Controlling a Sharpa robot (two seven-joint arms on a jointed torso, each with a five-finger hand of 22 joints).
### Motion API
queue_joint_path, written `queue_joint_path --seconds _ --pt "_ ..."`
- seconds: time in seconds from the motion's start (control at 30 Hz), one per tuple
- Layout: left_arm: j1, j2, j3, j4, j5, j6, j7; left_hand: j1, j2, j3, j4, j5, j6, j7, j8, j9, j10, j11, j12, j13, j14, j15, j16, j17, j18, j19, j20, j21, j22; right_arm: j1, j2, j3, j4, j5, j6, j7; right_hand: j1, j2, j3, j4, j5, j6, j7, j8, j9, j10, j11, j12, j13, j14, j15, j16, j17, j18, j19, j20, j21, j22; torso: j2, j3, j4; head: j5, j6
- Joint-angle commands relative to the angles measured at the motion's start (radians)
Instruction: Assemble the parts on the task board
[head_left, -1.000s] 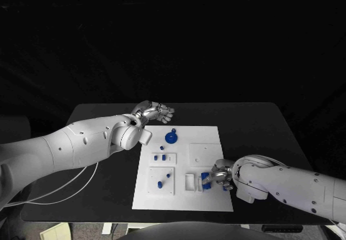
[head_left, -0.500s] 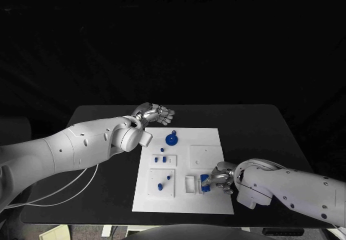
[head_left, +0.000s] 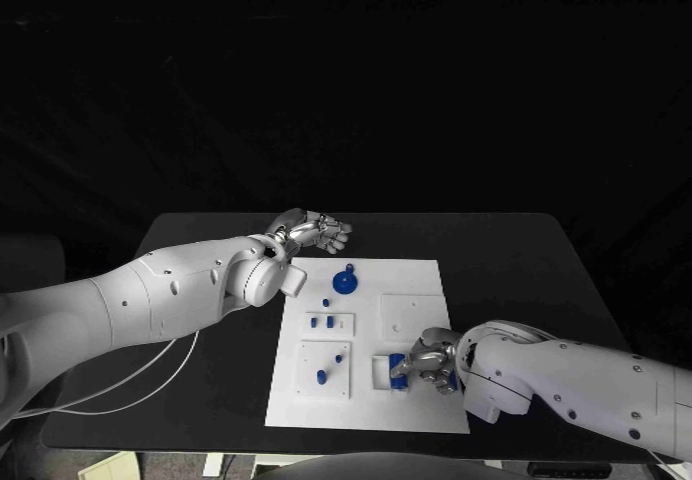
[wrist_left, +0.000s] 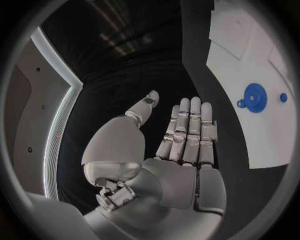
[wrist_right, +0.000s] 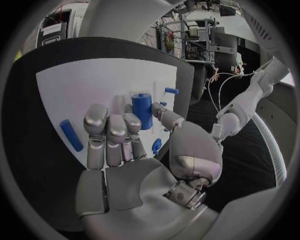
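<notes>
The white task board (head_left: 411, 275) lies mid-table. At its near right part, my right hand (head_left: 430, 368) pinches a horizontal blue cylinder (head_left: 398, 369) between thumb and fingers, close to a white slotted block (head_left: 379, 370). The right wrist view shows the same cylinder (wrist_right: 142, 110) at the fingertips (wrist_right: 110, 122) of my right hand (wrist_right: 125, 145), with a blue peg (wrist_right: 70, 135) lying on the board beside them. My left hand (head_left: 312, 232) hovers off the board's far left corner, its fingers straight and holding nothing (wrist_left: 181, 140). A blue gear (head_left: 343, 277) sits on the board (wrist_left: 250, 55) near it.
Small blue pieces stand in the left-hand plates of the board (head_left: 329, 322) (head_left: 320, 375). A plain white square plate (head_left: 410, 312) lies beside them. Black table (head_left: 519, 260) surrounds the board on all sides, with white cables (head_left: 130, 375) hanging off its left edge.
My right hand has shifted toward the near edge and slightly left, carrying the blue cylinder closer to the white slotted block. My left hand has barely moved.
</notes>
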Motion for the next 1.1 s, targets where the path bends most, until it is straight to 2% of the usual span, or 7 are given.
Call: queue_joint_path --seconds 0.03,0.27,0.73,1.1 --pt "0.001 0.001 0.001 0.003 0.005 0.013 0.009 -0.009 0.002 0.0 -0.002 0.001 -0.008 -0.001 0.004 -0.001 -0.006 0.0 -0.002 -0.001 0.007 -0.002 -0.003 0.002 0.01 -0.002 0.002 -0.006 0.001 -0.001 0.016 0.0 -0.01 0.005 0.042 -0.001 -0.009 -0.001 0.0 -0.008 0.001 0.068 0.003 0.0 0.001 -0.01 -0.015 -0.005 0.0 0.001 -0.003 -0.007 0.001 0.106 -0.001 0.005 0.004 0.015 0.0 0.0004 0.0004 0.002 0.0" --pt "0.001 0.002 0.001 0.004 0.005 0.014 0.009 -0.009 0.002 -0.001 -0.003 0.001 -0.008 -0.001 0.004 -0.001 -0.007 0.001 -0.002 -0.002 0.007 -0.002 -0.004 0.002 0.01 -0.002 0.002 -0.006 0.002 -0.002 0.054 0.0 -0.041 -0.001 0.055 0.002 -0.014 -0.001 -0.002 -0.01 0.001 0.068 0.003 -0.002 0.001 -0.011 -0.015 -0.006 0.0 0.001 -0.003 -0.008 0.002 0.106 -0.002 0.005 0.004 0.014 0.001 0.0008 0.0004 0.006 0.001" --pt "0.001 0.002 0.001 0.004 0.005 0.016 0.005 -0.01 0.002 -0.001 -0.003 0.001 -0.008 -0.001 0.005 -0.002 -0.007 0.001 -0.002 -0.002 0.007 -0.002 -0.005 0.004 0.01 -0.002 0.002 -0.007 0.002 -0.002 0.067 0.0 -0.062 -0.017 0.073 0.0 -0.022 -0.002 -0.006 -0.015 0.0 0.069 0.003 -0.004 0.002 -0.013 -0.015 -0.007 0.001 0.001 -0.003 -0.01 0.002 0.106 -0.003 0.005 0.003 0.014 0.0 0.0002 -0.0007 0.013 -0.001" --pt "0.001 0.002 0.001 0.004 0.005 0.017 0.004 -0.01 0.002 -0.001 -0.003 0.001 -0.009 0.0 0.004 -0.002 -0.007 0.001 -0.002 -0.002 0.008 -0.002 -0.006 0.005 0.01 -0.001 0.002 -0.007 0.002 -0.002 0.08 0.0 -0.071 -0.027 0.066 0.007 -0.034 -0.02 -0.012 -0.019 -0.001 0.065 0.005 -0.01 0.003 -0.017 -0.014 -0.01 0.001 0.0 -0.003 -0.015 0.002 0.106 -0.006 0.004 0.001 0.013 0.0 0.001 -0.0012 0.017 0.0"
